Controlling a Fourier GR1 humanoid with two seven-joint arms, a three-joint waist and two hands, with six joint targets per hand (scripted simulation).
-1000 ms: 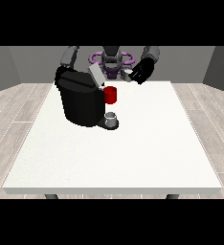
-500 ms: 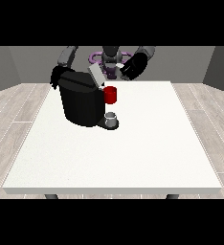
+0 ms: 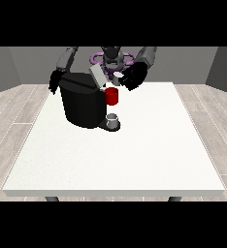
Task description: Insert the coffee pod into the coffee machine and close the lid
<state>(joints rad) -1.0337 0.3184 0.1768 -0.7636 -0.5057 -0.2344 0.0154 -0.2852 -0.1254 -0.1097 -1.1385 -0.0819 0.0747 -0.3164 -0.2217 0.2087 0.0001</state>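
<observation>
Hand at the view's right (image 3: 134, 76) hovering above the red front of the coffee machine (image 3: 84, 100), curling round a small white coffee pod (image 3: 117, 79); lid (image 3: 98, 76) standing open beside it; other hand (image 3: 54, 81) resting behind the machine, fingers unclear.

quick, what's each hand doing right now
Hand at the view's right: shut on the small white coffee pod, above the coffee machine.
Hand at the view's left: beside the machine's far side; fingers cannot be told.
</observation>
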